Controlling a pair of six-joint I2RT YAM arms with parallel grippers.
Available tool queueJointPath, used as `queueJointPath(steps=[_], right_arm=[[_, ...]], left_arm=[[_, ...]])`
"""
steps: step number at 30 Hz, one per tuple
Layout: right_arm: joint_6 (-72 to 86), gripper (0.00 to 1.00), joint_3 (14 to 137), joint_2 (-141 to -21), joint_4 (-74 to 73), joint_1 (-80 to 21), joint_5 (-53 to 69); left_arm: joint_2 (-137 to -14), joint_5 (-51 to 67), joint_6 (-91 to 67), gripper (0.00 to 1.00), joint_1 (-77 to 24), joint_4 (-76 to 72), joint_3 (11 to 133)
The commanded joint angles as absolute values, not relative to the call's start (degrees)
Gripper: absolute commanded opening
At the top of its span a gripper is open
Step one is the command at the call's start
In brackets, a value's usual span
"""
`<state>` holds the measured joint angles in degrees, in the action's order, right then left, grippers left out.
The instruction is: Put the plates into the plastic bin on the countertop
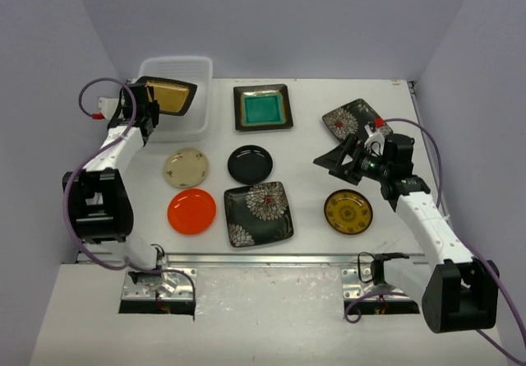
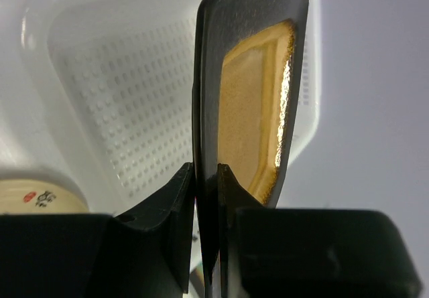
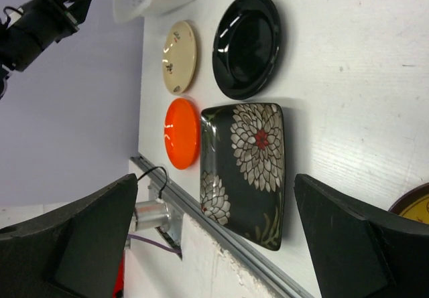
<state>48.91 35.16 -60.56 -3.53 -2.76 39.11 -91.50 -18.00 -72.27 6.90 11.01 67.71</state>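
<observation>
My left gripper (image 1: 146,105) is shut on the rim of the amber-centre square plate (image 1: 172,95) and holds it tilted over the translucent plastic bin (image 1: 200,68) at the back left. In the left wrist view the plate (image 2: 251,110) stands on edge between my fingers (image 2: 179,197) above the bin's dotted floor (image 2: 120,97). My right gripper (image 1: 339,157) is open and empty above the countertop (image 1: 308,148), right of centre. On the countertop lie the teal square plate (image 1: 263,107), two floral square plates (image 1: 259,213) (image 1: 355,118), and the cream (image 1: 186,167), black (image 1: 250,164), orange (image 1: 191,211) and yellow (image 1: 348,211) round plates.
A metal rail (image 1: 271,260) runs along the countertop's front edge. Grey walls close in the back and both sides. The right wrist view shows the near floral plate (image 3: 244,171), orange plate (image 3: 181,132), black plate (image 3: 247,43) and cream plate (image 3: 179,55).
</observation>
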Motion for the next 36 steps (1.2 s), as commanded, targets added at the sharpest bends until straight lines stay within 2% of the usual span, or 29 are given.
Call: queueJointPath(steps=[1, 8, 21, 22, 24, 28, 31, 32, 33, 34, 36], right_arm=[[47.0, 0.99, 33.4, -61.2, -0.4, -2.8, 38.7], [46.4, 0.99, 31.2, -63.4, 2.2, -2.8, 38.7], [48.2, 0.99, 28.7, -64.2, 6.0, -2.8, 39.7], [48.3, 0.99, 28.7, -64.2, 6.0, -2.8, 39.6], [48.2, 0.99, 28.5, -64.2, 6.0, -2.8, 39.2], [48.3, 0.99, 28.1, -64.3, 6.3, -2.8, 39.2], [48.3, 0.99, 27.9, -64.3, 6.4, -2.8, 39.1], [48.3, 0.99, 27.9, -64.3, 6.5, -2.8, 39.1], [48.3, 0.99, 27.9, -64.3, 6.5, -2.8, 39.1], [48.3, 0.99, 27.9, -64.4, 6.6, -2.8, 39.2], [48.3, 0.99, 27.9, -64.6, 6.6, -2.8, 39.1]], left_arm=[[-96.8, -20.8, -78.5, 0.00, 6.7, -2.4, 74.5], [-110.0, -19.0, -78.5, 0.00, 6.3, -1.0, 86.4], [-123.3, -18.1, -79.6, 0.00, 5.6, 5.7, 102.5], [-123.5, -17.7, -79.8, 0.04, 5.6, 5.7, 102.6], [-123.8, -17.5, -80.1, 0.21, 5.5, 5.9, 102.4], [-124.6, -15.5, -79.5, 0.46, 5.4, 4.4, 102.0], [-124.6, -13.9, -80.2, 0.61, 5.4, 4.3, 101.2], [-124.1, -13.5, -80.5, 0.71, 5.4, 4.3, 100.6], [-123.7, -13.2, -80.7, 0.91, 5.4, 4.5, 100.5], [-123.3, -12.9, -80.9, 1.00, 5.3, 6.0, 100.5], [-122.5, -13.3, -80.7, 1.00, 5.3, 10.6, 102.2]])
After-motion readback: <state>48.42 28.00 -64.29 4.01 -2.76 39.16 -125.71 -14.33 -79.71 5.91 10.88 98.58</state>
